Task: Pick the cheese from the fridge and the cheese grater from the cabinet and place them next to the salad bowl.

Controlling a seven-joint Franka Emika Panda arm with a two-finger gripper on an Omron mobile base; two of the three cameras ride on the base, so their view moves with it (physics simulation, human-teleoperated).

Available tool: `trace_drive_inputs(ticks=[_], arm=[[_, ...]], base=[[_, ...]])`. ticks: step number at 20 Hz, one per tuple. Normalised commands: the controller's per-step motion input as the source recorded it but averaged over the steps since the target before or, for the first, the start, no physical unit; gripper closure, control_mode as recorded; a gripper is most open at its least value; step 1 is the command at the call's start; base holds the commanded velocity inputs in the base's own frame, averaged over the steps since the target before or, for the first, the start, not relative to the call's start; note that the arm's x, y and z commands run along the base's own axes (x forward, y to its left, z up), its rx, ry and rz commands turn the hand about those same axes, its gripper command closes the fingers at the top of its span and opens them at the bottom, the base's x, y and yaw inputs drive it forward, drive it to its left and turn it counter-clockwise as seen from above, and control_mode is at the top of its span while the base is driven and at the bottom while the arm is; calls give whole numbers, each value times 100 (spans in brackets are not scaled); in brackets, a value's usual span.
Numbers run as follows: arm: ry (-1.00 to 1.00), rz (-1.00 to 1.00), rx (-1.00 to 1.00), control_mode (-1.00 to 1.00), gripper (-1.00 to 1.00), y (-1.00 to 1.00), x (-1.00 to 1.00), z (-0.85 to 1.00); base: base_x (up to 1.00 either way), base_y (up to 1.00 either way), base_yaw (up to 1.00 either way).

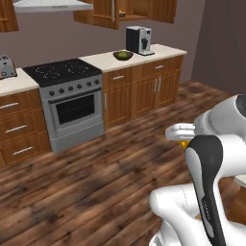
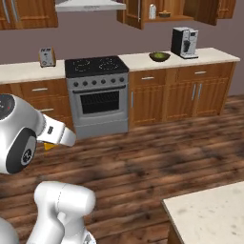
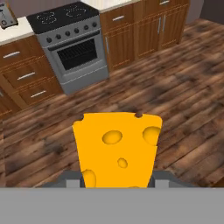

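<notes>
Already the claw (image 3: 117,181) is clenched on the orange-yellow holed cheese wedge (image 3: 117,151). The wide dark brown wooden salad bowl (image 2: 159,56) sits far off, upper right on the pale worktop (image 2: 143,61).

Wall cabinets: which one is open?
The wall cabinet above the coffee machine, right of the range hood: its door is swung out, exposing a shelf with a pale container and a small bowl. The upper-left cabinet is shut.

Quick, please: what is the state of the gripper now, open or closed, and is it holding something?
Gripper: closed on the cheese, carried above the wooden floor.
</notes>
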Motion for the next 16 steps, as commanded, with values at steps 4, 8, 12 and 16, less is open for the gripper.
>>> trace_drive_inputs(ticks=[4, 8, 12, 16], arm=[[0, 0, 0, 100, 100, 0, 0, 0], [0, 0, 0, 100, 100, 0, 0, 0], [0, 0, 0, 100, 100, 0, 0, 0], [0, 0, 0, 100, 100, 0, 0, 0]], base=[[85, 2, -1], [80, 8, -10], [75, 11, -15], [69, 18, -29]])
